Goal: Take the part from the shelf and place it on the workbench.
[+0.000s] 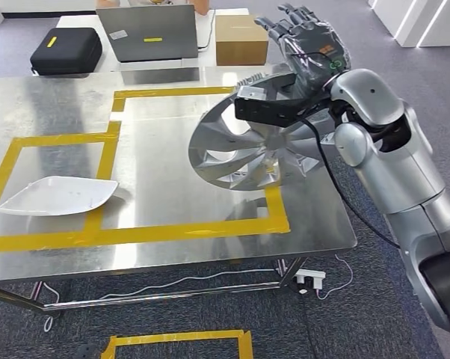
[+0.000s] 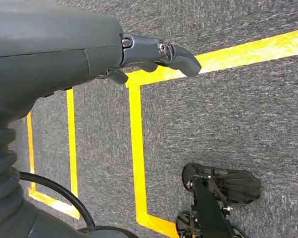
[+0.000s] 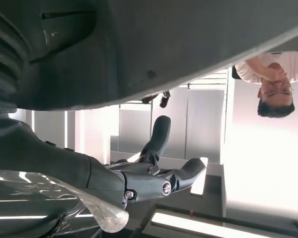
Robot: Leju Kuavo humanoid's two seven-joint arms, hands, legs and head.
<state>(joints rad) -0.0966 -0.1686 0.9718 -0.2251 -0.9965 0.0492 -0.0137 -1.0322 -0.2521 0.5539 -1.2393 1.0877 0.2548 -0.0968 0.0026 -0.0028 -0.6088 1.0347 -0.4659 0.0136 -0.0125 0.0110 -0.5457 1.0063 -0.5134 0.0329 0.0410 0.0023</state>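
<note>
So the part here is a silver wheel cover (image 1: 251,153), the finned hubcap kind, and it's held tilted by the right hand above the right end of the metal workbench (image 1: 155,179), lower edge over the yellow tape (image 1: 276,209) and the upper edge raised toward the robot's right arm. The right hand (image 1: 302,41) is up above and behind the cover's top edge with its fingers (image 1: 285,19) spread and pointing away, wrapped in some clear plastic film. From the head view I honestly can't tell where the palm or wrist is touching the rim. In the right wrist view the hand (image 3: 155,173) has its fingers stretched out and apart with nothing between them, and a bit of shiny curved edge shows beside it. There's also a person (image 3: 274,82) in the background there. The left hand (image 2: 155,54) hangs down over grey carpet with yellow floor tape (image 2: 136,148), fingers loosely extended, holding nothing. On the bench there's a flat white plastic piece (image 1: 56,196) lying over the tape on the left side, well apart from the cover. Behind the bench sit a black case (image 1: 66,51), a grey laptop (image 1: 154,31) and a cardboard box (image 1: 241,39).
</note>
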